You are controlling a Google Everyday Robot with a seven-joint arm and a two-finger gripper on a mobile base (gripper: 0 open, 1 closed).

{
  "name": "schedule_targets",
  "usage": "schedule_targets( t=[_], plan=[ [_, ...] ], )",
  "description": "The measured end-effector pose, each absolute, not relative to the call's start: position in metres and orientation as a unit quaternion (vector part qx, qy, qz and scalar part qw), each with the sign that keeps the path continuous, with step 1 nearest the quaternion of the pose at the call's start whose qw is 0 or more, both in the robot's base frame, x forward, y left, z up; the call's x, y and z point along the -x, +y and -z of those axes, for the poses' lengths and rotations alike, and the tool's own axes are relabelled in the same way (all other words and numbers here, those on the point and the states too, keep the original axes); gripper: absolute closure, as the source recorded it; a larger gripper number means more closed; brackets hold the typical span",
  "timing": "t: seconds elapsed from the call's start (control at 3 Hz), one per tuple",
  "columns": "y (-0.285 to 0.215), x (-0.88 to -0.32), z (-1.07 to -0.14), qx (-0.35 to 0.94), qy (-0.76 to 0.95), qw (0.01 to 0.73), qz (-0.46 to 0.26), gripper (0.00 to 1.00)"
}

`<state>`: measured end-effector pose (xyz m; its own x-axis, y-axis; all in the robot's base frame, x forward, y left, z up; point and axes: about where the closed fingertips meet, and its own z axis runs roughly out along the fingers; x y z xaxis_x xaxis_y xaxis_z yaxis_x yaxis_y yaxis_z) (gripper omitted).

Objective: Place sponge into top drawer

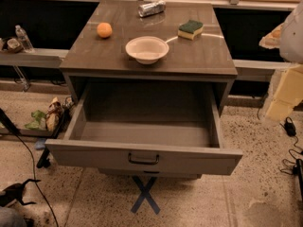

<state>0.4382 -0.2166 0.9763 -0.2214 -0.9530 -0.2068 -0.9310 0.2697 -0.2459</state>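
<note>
The sponge (191,29), green on top of yellow foam, lies on the back right of the cabinet top (199,56). The top drawer (142,157) is pulled out wide and its inside holds nothing; its dark bar handle faces me at the front centre. My gripper (283,98) hangs at the right edge of the view, pale yellow under a white arm part, to the right of the cabinet and well apart from the sponge. It holds nothing that I can see.
A white bowl (147,49) stands at the front centre of the top, an orange ball (104,30) at the left, a silver can (152,8) lying at the back. Cables and clutter lie on the floor at left (47,117) and right (291,126).
</note>
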Motion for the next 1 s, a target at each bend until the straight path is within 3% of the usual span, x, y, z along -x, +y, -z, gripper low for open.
schedule_targets(
  t=[0.67, 1.0],
  plan=[
    [-0.222, -0.451, -0.978, 0.587, 0.79, 0.174, 0.043, 0.0],
    [-0.252, -0.491, -0.978, 0.527, 0.821, 0.214, 0.052, 0.0]
  ],
)
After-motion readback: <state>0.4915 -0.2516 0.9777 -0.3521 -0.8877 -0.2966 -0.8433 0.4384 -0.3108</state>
